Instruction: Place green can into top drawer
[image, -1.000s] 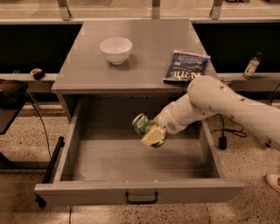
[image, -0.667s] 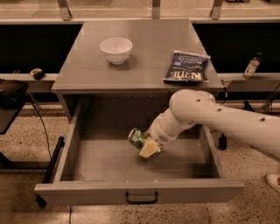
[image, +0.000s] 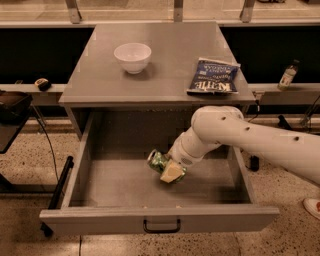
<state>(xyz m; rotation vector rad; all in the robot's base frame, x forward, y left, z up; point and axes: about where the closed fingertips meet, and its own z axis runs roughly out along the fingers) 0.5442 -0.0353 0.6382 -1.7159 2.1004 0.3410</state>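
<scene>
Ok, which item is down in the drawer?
The green can, being released by the gripper inside the open top drawer; the bowl and chip bag sit on the cabinet top.

Lab-like workspace: terrazzo floor, grey cabinet, cables; hand releasing green can inside top drawer.

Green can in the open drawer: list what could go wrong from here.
1. The green can is being released tilted by the gripper, low inside the top drawer. Released like this, it may tip over and roll across the flat floor.
2. The arm bends close to the front edge of the cabinet top, so lifting out carelessly could bump it.
</scene>
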